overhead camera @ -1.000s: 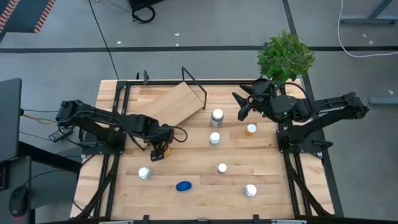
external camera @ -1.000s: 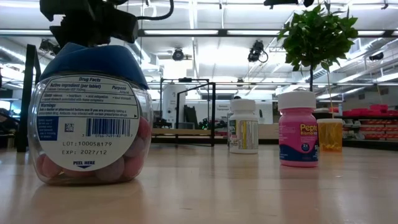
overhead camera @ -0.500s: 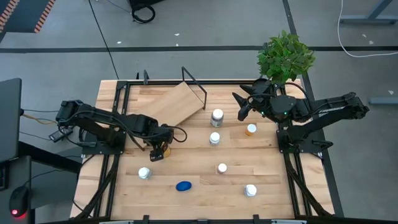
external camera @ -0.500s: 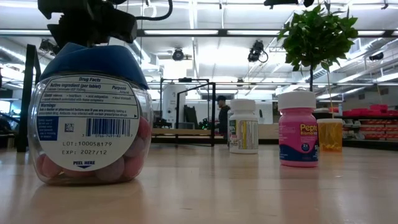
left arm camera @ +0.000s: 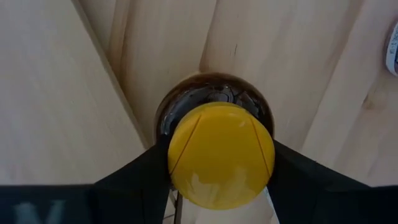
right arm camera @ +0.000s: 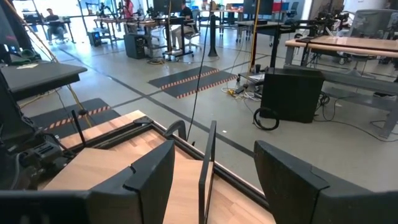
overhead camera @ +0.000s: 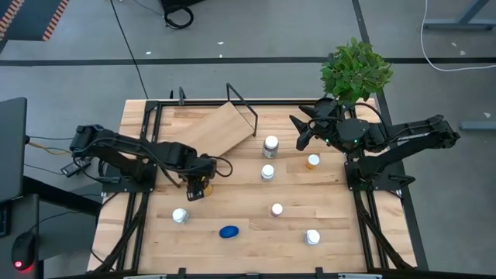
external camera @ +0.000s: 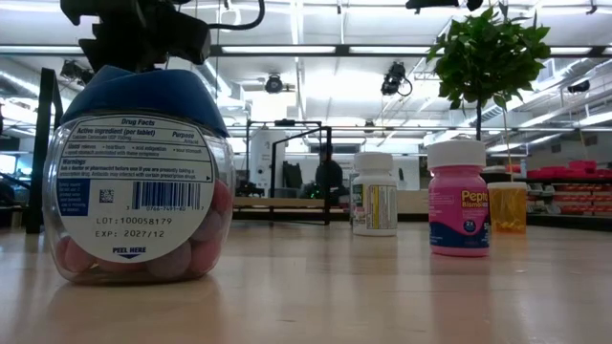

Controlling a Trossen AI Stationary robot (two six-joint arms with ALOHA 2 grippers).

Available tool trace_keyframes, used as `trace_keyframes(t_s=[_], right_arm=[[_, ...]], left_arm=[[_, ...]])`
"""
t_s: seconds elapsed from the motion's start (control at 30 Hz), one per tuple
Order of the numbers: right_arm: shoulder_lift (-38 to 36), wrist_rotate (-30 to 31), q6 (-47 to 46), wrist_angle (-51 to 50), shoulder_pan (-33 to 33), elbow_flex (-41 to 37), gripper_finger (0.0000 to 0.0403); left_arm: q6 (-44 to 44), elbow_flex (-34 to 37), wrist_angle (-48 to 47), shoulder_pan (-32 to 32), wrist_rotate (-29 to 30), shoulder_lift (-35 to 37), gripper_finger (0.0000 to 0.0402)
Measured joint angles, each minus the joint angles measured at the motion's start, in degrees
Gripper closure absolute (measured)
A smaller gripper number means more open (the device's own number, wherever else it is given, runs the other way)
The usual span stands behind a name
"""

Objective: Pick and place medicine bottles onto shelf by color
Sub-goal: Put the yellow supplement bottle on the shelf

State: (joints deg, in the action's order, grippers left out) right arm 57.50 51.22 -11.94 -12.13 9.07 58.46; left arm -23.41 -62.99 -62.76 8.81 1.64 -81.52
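My left gripper (overhead camera: 199, 186) is down over the amber, yellow-capped bottle (left arm camera: 221, 155) and is shut on it, left of the table's middle. The blue bottle (overhead camera: 229, 231) fills the low view's left and hides the amber one there. White-capped bottles (overhead camera: 270, 145) (overhead camera: 267, 172) (overhead camera: 277, 209) and an orange bottle (overhead camera: 312, 161) stand on their bases. The shelf (overhead camera: 225, 128), a light-wood board with a black wire frame, lies at the far side. My right gripper (overhead camera: 302, 132) is open, raised right of the shelf and touching nothing. My left gripper pinches the yellow cap (left arm camera: 186, 134) of the amber bottle between its two fingers (left arm camera: 140, 180), one on each side of the cap. It comes from above, pointing down. The bottle is upright; whether its base is on the table I cannot tell.
A potted plant (overhead camera: 355, 71) stands at the far right corner behind my right gripper. Two more white-capped bottles (overhead camera: 180, 215) (overhead camera: 312, 237) stand near the near edge. A pink bottle (external camera: 459, 198) shows in the low view. Bare wood lies between the bottles.
A person in the room behind the table has walked toward the left of the low view. My left gripper has closed on the amber bottle; otherwise both arms and all the bottles have kept still.
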Motion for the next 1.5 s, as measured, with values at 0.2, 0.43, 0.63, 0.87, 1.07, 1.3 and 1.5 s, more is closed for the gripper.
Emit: trace_keyframes(t_s=[0.2, 0.43, 0.63, 0.87, 1.07, 1.3, 1.5], right_arm=[[0.00, 0.00, 0.00, -0.01, -0.01, 0.00, 0.0175], [0.01, 0.00, 0.13, -0.08, -0.01, 0.00, 0.0175], [0.00, -0.01, 0.15, -0.27, -0.01, 0.00, 0.0175], [0.02, -0.02, 0.11, -0.51, 0.01, -0.02, 0.0175], [0.02, -0.02, 0.08, -0.95, 0.01, -0.02, 0.0175], [0.02, 0.07, 0.13, -1.12, -0.49, -0.02, 0.0175], [0.02, 0.15, 0.14, -1.10, -1.86, -0.02, 0.0175]], left_arm=[[0.42, -6.74, -6.49, -2.61, -0.03, -0.06, 0.0184], [2.96, -13.15, -15.09, -7.87, 2.18, 0.03, 0.0184], [5.86, -14.23, -18.40, -14.21, 4.25, 1.64, 0.0184], [9.06, -12.33, -18.00, -24.27, 6.90, 8.01, 0.0184], [11.45, -3.97, -18.30, -33.19, 4.59, 14.82, 0.0184], [11.88, 2.90, -15.74, -38.59, 4.92, 18.61, 0.0184], [15.51, 3.60, -13.74, -43.93, 7.18, 18.82, 0.0178]])
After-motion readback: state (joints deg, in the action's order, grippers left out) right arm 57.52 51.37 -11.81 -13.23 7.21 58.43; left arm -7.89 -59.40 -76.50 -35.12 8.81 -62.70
